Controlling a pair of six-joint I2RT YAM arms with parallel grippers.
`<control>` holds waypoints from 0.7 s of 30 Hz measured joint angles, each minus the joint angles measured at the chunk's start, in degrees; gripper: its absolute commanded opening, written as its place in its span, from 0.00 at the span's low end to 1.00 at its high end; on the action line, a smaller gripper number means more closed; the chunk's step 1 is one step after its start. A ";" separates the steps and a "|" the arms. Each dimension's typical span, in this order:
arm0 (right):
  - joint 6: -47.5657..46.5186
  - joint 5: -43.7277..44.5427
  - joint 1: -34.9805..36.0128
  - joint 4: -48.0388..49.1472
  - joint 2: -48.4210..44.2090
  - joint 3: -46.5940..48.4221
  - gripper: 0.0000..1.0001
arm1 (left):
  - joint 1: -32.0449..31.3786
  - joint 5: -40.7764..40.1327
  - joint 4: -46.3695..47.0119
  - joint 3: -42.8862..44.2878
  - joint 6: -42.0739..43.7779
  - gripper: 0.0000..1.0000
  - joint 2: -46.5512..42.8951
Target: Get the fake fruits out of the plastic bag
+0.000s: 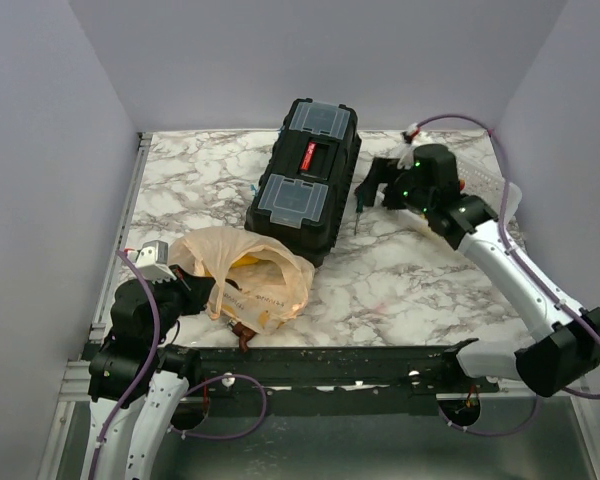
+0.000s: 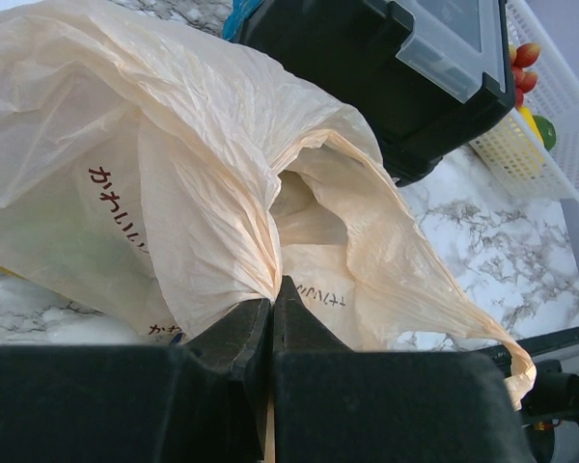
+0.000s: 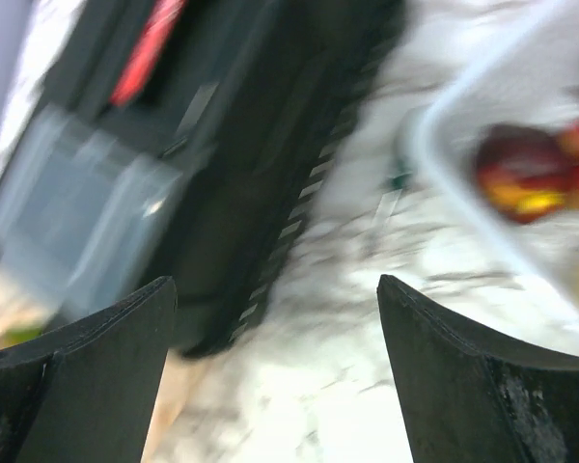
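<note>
The left end effector [image 2: 272, 294] is pinched tight on a gathered fold of the plastic bag [image 2: 212, 145], which lies on the counter [image 1: 400, 280] just before the black toolbox [image 1: 305, 175]. The right end effector [image 3: 275, 289] gapes wide and empty, between the toolbox and the white basket [image 3: 439, 174], where fake fruits [image 3: 526, 174] lie.

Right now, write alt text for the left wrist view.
The left gripper is shut on a fold of the beige plastic bag, whose mouth gapes open. Behind it on the marble table stand a black toolbox and a white basket with fruits inside.
</note>
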 measured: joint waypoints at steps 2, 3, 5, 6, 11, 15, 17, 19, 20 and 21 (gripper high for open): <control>0.02 -1.68 7.30 1.11 -1.79 -2.38 0.85 | 0.00 -0.09 0.00 0.00 -0.07 0.00 0.00; 0.07 -2.21 11.06 1.64 -2.45 -3.30 0.84 | 0.00 -0.13 0.00 0.00 -0.07 0.00 0.00; 0.48 -3.02 18.23 2.93 -3.30 -4.57 0.82 | 0.00 -0.17 0.00 0.00 -0.09 0.00 0.00; 0.72 -3.19 21.70 3.39 -3.52 -4.70 0.81 | 0.00 -0.17 0.00 -0.02 -0.09 0.00 0.00; 1.16 -1.42 37.07 8.07 -2.86 -4.37 0.71 | 0.00 -0.17 0.00 -0.02 -0.09 0.00 0.02; 1.11 0.66 45.59 11.78 2.80 -1.88 0.55 | 0.00 -0.17 0.00 -0.02 -0.09 0.00 0.02; 1.16 1.81 47.10 13.84 5.66 -1.01 0.49 | 0.00 -0.20 0.00 -0.02 -0.11 0.00 0.02; 0.96 3.10 48.65 15.30 11.67 -0.90 0.44 | 0.00 -0.22 0.00 -0.02 -0.13 0.00 0.00; 0.70 3.98 48.98 15.76 13.94 -0.85 0.39 | 0.00 -0.28 0.00 -0.02 -0.15 0.00 0.00; 0.52 5.20 49.20 16.13 16.22 -0.76 0.36 | 0.00 -0.37 0.00 -0.02 -0.17 0.00 0.00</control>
